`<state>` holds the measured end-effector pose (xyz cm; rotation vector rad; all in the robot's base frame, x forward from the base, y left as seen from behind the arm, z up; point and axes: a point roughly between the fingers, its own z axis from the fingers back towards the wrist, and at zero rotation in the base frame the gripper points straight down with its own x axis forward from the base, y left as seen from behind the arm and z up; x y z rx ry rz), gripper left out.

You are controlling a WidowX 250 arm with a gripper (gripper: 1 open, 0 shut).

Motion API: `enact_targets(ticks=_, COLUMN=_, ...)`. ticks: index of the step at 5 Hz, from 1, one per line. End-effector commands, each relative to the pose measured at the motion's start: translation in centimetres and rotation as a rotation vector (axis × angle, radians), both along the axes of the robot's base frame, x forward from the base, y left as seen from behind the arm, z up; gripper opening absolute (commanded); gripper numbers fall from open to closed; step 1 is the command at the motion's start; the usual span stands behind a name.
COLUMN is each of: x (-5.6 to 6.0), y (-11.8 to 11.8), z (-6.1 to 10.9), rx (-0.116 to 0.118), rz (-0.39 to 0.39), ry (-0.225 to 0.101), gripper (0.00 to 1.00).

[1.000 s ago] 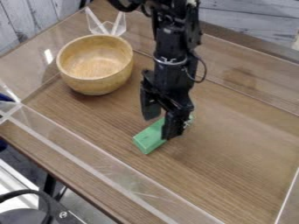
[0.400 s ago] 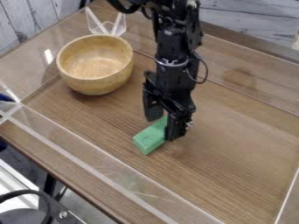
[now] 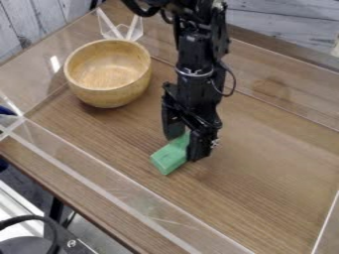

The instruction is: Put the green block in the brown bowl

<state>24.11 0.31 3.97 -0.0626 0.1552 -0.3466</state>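
The green block (image 3: 169, 158) lies flat on the wooden table, near its middle. My gripper (image 3: 187, 142) points straight down right over the block's far end, its black fingers open and set either side of that end. The jaws stand wide and have not closed on the block. The brown bowl (image 3: 107, 72) sits at the back left, upright and empty, well apart from the gripper and the block.
A low clear plastic wall (image 3: 79, 190) runs along the table's front and left edges. A clear plastic V-shaped piece stands behind the bowl. The wooden tabletop (image 3: 272, 159) stretches to the right of the arm.
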Motion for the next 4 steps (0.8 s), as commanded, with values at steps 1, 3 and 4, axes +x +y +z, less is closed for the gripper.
enact_targets(ticks=1, x=0.99, y=0.29, z=1.8, rx=0.001, rz=0.01, ry=-0.071, gripper=1.0)
enact_targets(ticks=3, x=1.23, y=0.36, z=2.02, rx=-0.003, rz=0.015, ry=-0.077, gripper=1.0)
enact_targets(ticks=4, x=1.34, y=0.37, z=1.87, rx=-0.005, rz=0.016, ry=-0.076, gripper=1.0)
